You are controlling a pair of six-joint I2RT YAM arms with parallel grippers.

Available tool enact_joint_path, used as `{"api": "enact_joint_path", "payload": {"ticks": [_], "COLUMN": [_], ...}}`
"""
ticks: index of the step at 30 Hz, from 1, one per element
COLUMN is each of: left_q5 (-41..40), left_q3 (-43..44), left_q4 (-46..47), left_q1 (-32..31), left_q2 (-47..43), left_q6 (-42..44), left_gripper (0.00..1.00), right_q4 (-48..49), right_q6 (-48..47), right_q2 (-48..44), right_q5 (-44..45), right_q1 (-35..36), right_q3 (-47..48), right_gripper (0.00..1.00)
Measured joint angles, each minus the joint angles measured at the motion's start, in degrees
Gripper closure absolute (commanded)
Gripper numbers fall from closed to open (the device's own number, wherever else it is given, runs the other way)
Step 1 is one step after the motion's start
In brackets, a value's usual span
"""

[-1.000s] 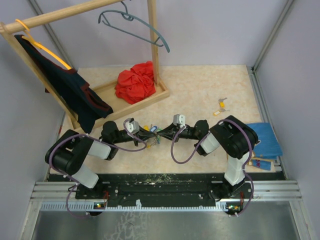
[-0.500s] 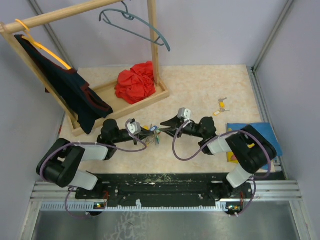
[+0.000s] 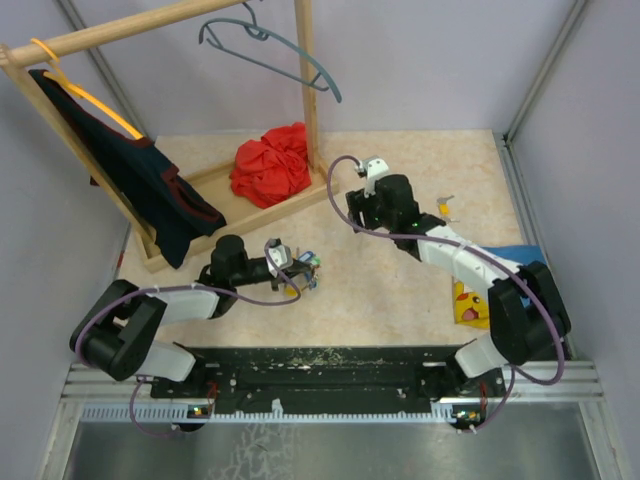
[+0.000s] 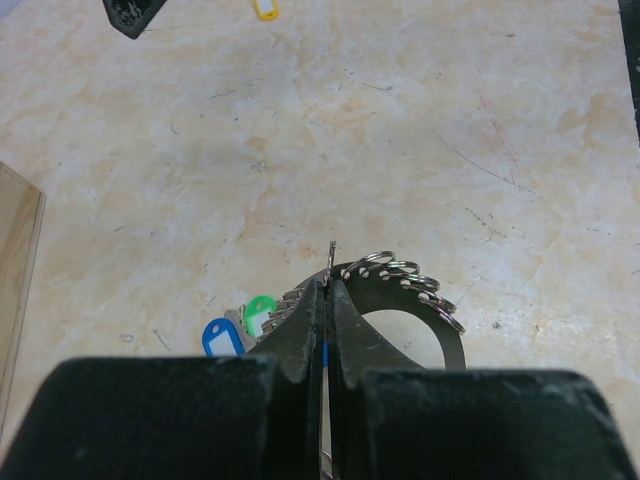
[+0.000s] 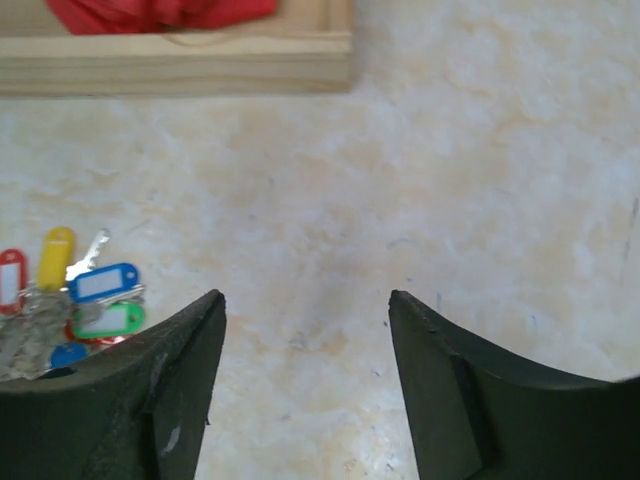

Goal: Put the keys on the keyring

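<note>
My left gripper (image 3: 300, 268) (image 4: 329, 285) is shut on the thin metal keyring (image 4: 331, 254), which sticks up just past its fingertips. Small split rings (image 4: 405, 270) fan out along the ring to the right. A blue tag (image 4: 220, 337) and a green tag (image 4: 260, 312) hang from it on the left. The right wrist view shows this bunch of keys (image 5: 90, 300) at its left edge, with red, yellow, blue and green tags. My right gripper (image 3: 355, 213) (image 5: 305, 300) hovers open over bare table, holding nothing. Loose keys (image 3: 443, 208) with a yellow tag (image 4: 265, 10) lie beyond it.
A wooden rack's tray (image 3: 300, 203) (image 5: 200, 65) holds a red cloth (image 3: 272, 165). A dark garment (image 3: 140, 180) and a grey hanger (image 3: 270, 45) hang from the rail. A blue cloth (image 3: 535, 270) and a yellow picture card (image 3: 468, 300) lie at the right.
My right gripper has opened and swung away from the left gripper, up toward the rack's post. The left gripper keeps its grip on the keyring and has barely moved.
</note>
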Motion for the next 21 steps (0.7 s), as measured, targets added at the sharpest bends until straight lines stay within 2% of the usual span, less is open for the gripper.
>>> {"api": "enact_joint_path", "payload": {"ticks": [2, 7, 12, 16, 21], "left_q5": [-0.31, -2.38, -4.17, -5.57, -6.12], "left_q3": [0.13, 0.61, 0.63, 0.63, 0.63], "left_q4": [-0.22, -0.66, -1.14, -1.51, -1.53], "left_q1": [0.00, 0.00, 0.00, 0.00, 0.00], "left_q2": [0.00, -0.11, -1.27, -2.40, -2.93], "left_q6": [-0.44, -3.48, -5.97, -6.97, -7.28], "left_gripper": [1.00, 1.00, 1.00, 1.00, 1.00], "right_q4": [-4.42, -12.96, -17.92, -19.74, -20.37], "right_q6": [0.00, 0.66, 3.98, 7.10, 9.84], "right_q2": [2.43, 7.69, 10.51, 14.93, 21.55], "right_q5": [4.57, 11.28, 15.50, 18.75, 22.08], "right_q1": [-0.09, -1.81, -9.73, -16.61, -20.76], "right_q3": [2.84, 5.86, 6.99, 11.39, 15.72], "right_gripper": [0.25, 0.31, 0.35, 0.39, 0.45]}}
